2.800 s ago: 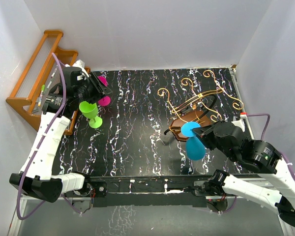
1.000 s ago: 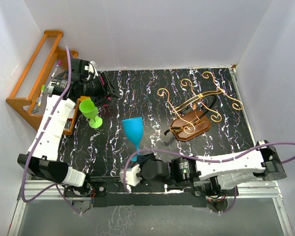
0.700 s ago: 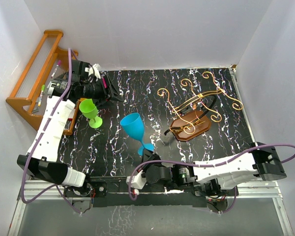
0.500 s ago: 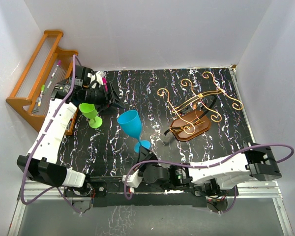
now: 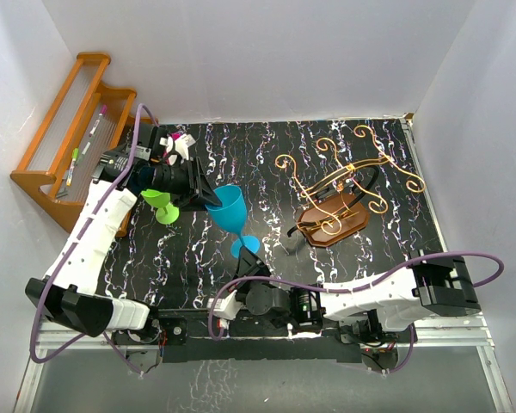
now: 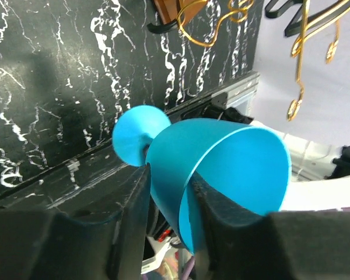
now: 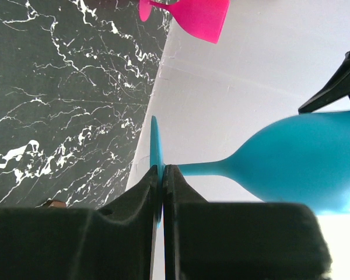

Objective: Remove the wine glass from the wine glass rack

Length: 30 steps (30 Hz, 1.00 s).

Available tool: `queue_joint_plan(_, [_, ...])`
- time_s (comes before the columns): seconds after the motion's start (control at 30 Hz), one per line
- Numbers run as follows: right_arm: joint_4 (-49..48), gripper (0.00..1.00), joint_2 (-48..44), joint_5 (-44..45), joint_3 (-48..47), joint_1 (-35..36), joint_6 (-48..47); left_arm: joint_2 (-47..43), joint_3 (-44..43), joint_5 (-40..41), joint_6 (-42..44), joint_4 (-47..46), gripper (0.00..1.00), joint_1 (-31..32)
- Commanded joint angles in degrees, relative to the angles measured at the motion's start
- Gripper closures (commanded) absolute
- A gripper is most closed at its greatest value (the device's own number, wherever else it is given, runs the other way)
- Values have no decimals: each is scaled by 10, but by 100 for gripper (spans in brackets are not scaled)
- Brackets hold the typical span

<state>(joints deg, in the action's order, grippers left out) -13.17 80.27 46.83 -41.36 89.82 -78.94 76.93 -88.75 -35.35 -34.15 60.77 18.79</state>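
Wine glass (image 5: 230,209) left of wine glass rack (image 5: 351,169), well apart.

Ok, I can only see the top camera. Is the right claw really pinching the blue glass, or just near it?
Observer: Pinching. Its wrist camera shows the right claw shut on the thin edge of the foot of the blue glass.
Operator: And the left claw?
Observer: Its camera shows the left claw straddling the bowl wall, one finger inside, one outside. Squeezing or not, I can't tell.
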Motion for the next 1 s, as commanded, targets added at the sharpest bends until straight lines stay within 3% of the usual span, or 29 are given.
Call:
queue_joint_plan(0.0, [-47,92,0,21,-22,-6,-10,-20,2,11,26,40,86,9])
queue_joint_plan(0.03, [-47,92,-1,24,-23,-5,-8,-18,-2,22,29,48,99,9])
queue_joint_plan(0.13, [-45,88,-3,37,-21,-5,2,-11,-30,85,39,75,100,10])
queue_joint_plan(0.27, [-39,52,-6,66,-15,1,27,-2,-80,219,41,96,100,10])
queue_joint_plan(0.33, [-13,47,-14,71,-11,10,51,3,-108,281,37,91,100,9])
queue_joint_plan(0.47, [50,44,-34,74,-8,30,101,1,-138,396,21,42,100,9])
queue_joint_plan(0.73, [148,44,-54,107,-28,53,208,43,-96,580,53,-80,100,9])
queue_joint_plan(0.97, [175,44,-69,138,-33,64,251,114,-49,626,78,-171,100,8])
